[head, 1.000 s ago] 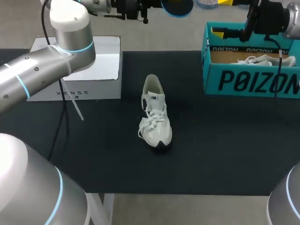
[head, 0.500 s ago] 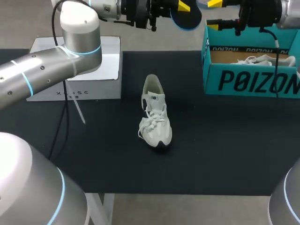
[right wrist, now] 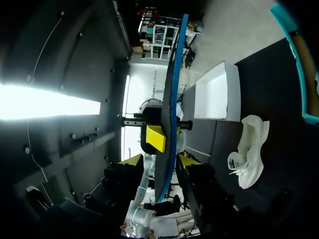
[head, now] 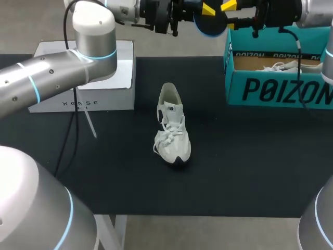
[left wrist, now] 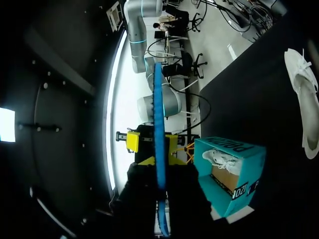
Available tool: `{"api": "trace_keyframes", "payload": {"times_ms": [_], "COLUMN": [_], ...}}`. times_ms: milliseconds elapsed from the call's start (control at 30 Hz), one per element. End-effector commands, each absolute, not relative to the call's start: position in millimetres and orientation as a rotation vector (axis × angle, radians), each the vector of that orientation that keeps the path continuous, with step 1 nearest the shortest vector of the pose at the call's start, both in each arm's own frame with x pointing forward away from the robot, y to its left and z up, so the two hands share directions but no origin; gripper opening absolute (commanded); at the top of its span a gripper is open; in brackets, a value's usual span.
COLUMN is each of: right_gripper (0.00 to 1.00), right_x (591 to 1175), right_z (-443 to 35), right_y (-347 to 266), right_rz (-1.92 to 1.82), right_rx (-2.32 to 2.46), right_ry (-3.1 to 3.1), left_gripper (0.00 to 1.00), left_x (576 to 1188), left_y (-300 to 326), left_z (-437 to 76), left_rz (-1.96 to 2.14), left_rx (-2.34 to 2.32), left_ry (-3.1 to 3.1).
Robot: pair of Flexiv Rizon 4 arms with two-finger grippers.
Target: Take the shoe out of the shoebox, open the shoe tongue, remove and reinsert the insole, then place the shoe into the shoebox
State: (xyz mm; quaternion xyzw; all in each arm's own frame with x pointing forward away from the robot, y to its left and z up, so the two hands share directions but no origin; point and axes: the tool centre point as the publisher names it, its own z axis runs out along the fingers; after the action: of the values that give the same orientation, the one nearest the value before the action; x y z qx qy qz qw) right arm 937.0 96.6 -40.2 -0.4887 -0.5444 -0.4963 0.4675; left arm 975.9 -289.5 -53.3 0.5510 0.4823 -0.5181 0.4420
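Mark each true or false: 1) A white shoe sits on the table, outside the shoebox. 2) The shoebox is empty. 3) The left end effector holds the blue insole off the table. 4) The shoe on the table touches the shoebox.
1) True: the shoe stands on the black table, apart from the shoebox.
2) False: a second shoe lies inside it.
3) True: the left end effector grips the insole in the air.
4) False: bare table separates them.

Insole (head: pixel 210 23) — upper middle, cropped by the top edge. Second shoe (head: pixel 283 66) — largely hidden behind the shoebox (head: pixel 270 91) wall, apparently laced; shoebox cropped at right.
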Motion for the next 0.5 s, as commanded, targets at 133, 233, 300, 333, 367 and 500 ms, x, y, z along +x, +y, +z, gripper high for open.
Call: {"api": "trace_keyframes", "payload": {"times_ms": [133,233,300,333,367,500], "right_gripper": [0.39,0.31,0.25,0.24,0.23,0.16], "right_x": [938.7,939.0,939.3,939.4,939.5,939.6], "right_z": [-42.1,-43.5,-44.2,-44.4,-44.8,-45.7], "right_y": [99.9,99.9,100.0,100.0,99.9,99.6], "right_rz": [-1.203,-1.202,-1.201,-1.201,-1.202,-1.202], "right_rx": [-1.204,-1.223,-1.229,-1.23,-1.232,-1.239], "right_ry": [-1.334,-1.322,-1.319,-1.317,-1.315,-1.309], "left_gripper": [0.0,0.0,0.0,0.0,0.0,0.0], "left_x": [981.3,981.4,981.0,980.8,980.4,978.2], "left_y": [-294.3,-295.4,-296.3,-296.4,-296.6,-295.7], "left_z": [-55.1,-55.6,-55.8,-56.0,-56.2,-56.9], "left_rz": [-1.262,-1.244,-1.238,-1.238,-1.237,-1.23], "left_rx": [1.367,1.367,1.364,1.362,1.359,1.351], "left_ry": [1.198,1.199,1.197,1.195,1.193,1.192]}}
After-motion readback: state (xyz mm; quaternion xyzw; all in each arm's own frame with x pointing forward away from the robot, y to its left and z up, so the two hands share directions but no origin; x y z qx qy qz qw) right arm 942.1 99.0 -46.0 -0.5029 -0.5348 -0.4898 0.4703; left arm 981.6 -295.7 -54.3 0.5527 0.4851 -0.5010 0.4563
